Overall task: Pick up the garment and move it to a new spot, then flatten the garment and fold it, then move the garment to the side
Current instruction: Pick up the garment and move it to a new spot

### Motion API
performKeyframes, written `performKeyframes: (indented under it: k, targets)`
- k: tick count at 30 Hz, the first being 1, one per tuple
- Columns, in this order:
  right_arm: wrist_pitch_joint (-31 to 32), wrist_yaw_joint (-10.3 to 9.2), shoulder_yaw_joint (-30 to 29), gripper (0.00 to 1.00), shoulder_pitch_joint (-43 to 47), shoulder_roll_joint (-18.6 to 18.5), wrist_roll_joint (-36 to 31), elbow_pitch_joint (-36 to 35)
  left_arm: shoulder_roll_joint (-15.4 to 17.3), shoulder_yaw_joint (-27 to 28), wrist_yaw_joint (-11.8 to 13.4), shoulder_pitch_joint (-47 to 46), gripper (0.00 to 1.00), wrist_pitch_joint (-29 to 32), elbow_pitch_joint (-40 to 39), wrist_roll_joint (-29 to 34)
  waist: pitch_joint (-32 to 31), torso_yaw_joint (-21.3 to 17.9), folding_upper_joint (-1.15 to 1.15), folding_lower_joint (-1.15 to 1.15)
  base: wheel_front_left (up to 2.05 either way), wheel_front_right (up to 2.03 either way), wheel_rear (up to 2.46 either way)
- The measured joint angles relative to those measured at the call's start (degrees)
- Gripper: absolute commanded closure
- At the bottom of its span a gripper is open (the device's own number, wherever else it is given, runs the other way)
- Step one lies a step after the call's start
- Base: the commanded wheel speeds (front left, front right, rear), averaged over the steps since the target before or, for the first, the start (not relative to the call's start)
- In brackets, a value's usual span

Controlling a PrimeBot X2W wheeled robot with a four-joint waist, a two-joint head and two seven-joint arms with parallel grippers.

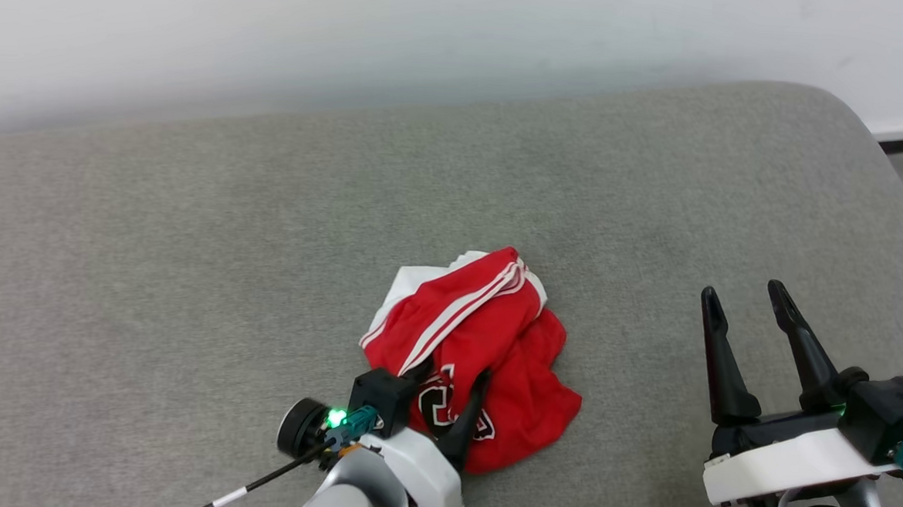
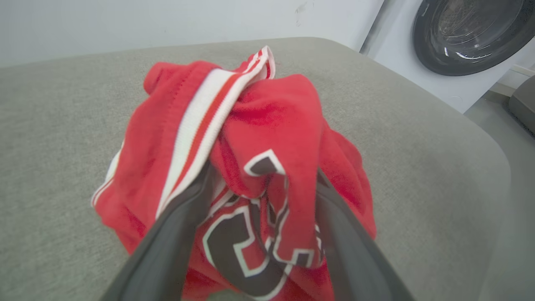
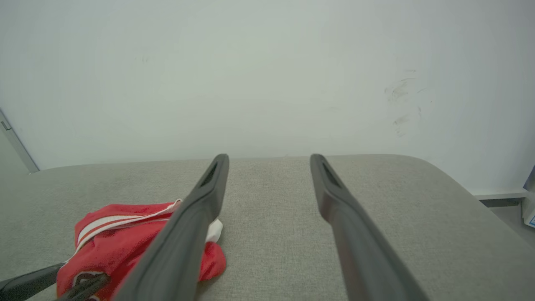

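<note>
The garment (image 1: 493, 341) lies crumpled in a heap on the grey, fabric-covered bench (image 1: 188, 270), near the front edge and about at the middle in the head view. It is mostly red. A white band with a red stripe runs over the top of the heap, a bit of white sleeve shows at the far side, and black lettering edged in white shows on the near side.

The left claw (image 1: 454, 371) is down in the near part of the heap. Seen from its own wrist, the left claw (image 2: 263, 171) has its two dark fingers (image 2: 167, 246) well apart, with a fold of the garment (image 2: 271, 117) carrying the lettering bunched between them. The cloth hides the fingertips, and the fingers do not look closed on it.

The right claw (image 1: 742, 290) is well to the right of the garment, apart from it, with its fingers spread wide and nothing between them. From the right wrist, the right claw (image 3: 269, 158) points along the bench towards the pale wall (image 3: 267, 75). The garment (image 3: 121, 242) sits at the lower left there.

The left wrist view shows a washing machine (image 2: 468, 33) with a dark round door beyond the bench's rounded corner.
</note>
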Motion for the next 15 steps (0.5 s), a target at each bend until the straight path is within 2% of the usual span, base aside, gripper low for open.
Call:
performKeyframes:
  k: [7,11,15]
  targets:
    - [0.66,0.00,-1.30,0.00,0.44,-0.01,-0.82,0.24,-0.02,-0.69,2.45,-0.90,0.00,-4.26,-7.00,-0.74,-2.55,2.96,0.00,0.00,0.00,0.00,0.00]
    - [1.36,0.00,-2.54,0.00,1.22,0.00,-1.09,-0.10,1.07,1.81,4.61,-0.08,0.00,-5.34,-11.01,-0.86,-3.94,4.71,0.00,0.00,0.00,0.00,0.00]
    - [1.86,0.00,-3.55,0.00,1.82,0.00,-1.42,-0.47,3.66,5.56,7.09,1.74,0.00,-5.72,-13.61,-1.51,-5.01,6.09,0.00,0.00,0.00,0.00,0.00]
